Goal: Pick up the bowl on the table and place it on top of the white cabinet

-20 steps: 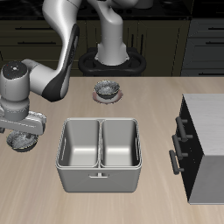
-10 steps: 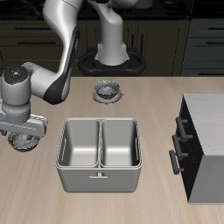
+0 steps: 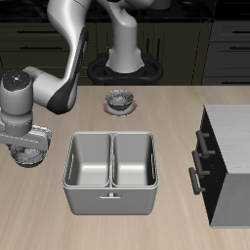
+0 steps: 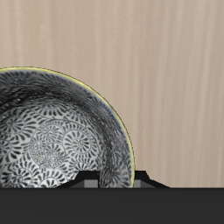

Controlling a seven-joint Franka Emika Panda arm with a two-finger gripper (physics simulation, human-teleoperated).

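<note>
Right under your gripper (image 3: pixel 25 153): the bowl (image 4: pixel 57 131) fills the lower left of the wrist view, its speckled inside up and its rim running just by the dark gripper body. In the exterior view the bowl (image 3: pixel 26 159) only peeks out below the hand, sitting on the table (image 3: pixel 127 229) near the edge.

Whether your fingers are wide, narrow or already on the rim, you cannot tell; neither view shows the tips clearly.

The bowl is round, so no long axis matters. Judged from the wrist view, the rim lies off-centre from the gripper, which suits a pinch on the wall.

Farther out: the steel double basin (image 3: pixel 109 172) stands beside the gripper, between it and the white cabinet (image 3: pixel 232 161), which is well apart across the table.

Farthest: a second grey bowl (image 3: pixel 119 99), back near the base. Leave it.

Expect a lift, then a carry over the basin.
</note>
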